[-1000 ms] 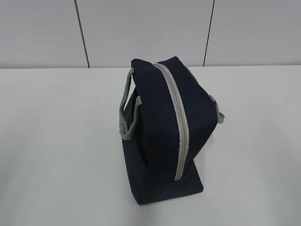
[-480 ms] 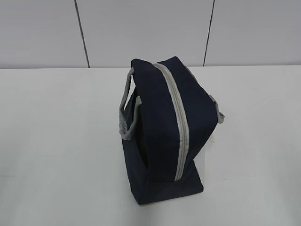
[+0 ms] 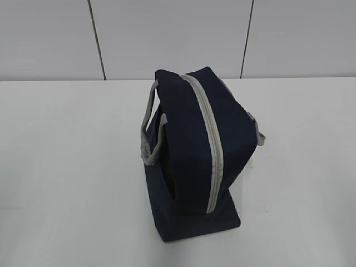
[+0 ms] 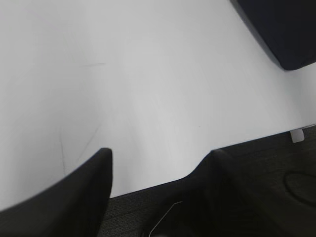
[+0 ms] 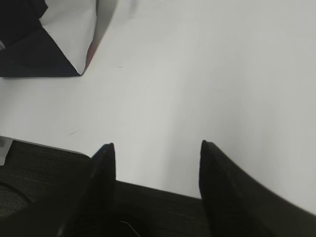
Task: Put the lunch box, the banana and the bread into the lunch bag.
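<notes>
The boxy navy fabric lunch bag [image 3: 194,161] stands zipped on the white surface [image 3: 67,167]. Both claws, left [image 4: 158,163] and right [image 5: 157,153], gape empty near it. No food shows; it is already packed, so just draw the arms back.

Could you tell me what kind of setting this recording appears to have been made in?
Probably a lab or test bench rather than a home: a plain white table against a bare grey panelled wall, with only a navy lunch bag on it, zipped shut. Both open claws, left and right, hang at the table's edge.
</notes>
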Controlling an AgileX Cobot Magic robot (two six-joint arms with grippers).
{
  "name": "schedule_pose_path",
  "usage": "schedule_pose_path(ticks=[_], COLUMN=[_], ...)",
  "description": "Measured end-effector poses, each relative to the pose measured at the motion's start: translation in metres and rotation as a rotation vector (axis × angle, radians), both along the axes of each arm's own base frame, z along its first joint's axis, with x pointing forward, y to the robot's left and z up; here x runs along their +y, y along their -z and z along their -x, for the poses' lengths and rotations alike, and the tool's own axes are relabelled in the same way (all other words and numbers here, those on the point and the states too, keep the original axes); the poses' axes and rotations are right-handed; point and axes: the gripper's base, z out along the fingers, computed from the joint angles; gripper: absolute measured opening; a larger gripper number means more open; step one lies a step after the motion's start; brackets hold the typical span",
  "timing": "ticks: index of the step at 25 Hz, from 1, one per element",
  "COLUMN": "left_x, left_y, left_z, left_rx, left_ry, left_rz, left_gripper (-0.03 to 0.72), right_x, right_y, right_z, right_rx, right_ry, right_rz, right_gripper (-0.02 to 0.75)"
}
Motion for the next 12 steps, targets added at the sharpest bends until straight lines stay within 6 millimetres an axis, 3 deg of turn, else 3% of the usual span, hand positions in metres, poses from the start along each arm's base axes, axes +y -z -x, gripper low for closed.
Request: schedule_pose_path(ticks=[12], left_x=[0.0005], left_y=[0.0], left_z=[0.0], left_rx=[-0.002], left_ry=[-0.002], left_rz=[-0.005], left_gripper=[0.424], right_x=[0.0003], right_y=[0.0], right_z=[0.0001], right_rx=[0.001], right_ry=[0.001], right_rz=[-0.006], right_gripper=[0.404])
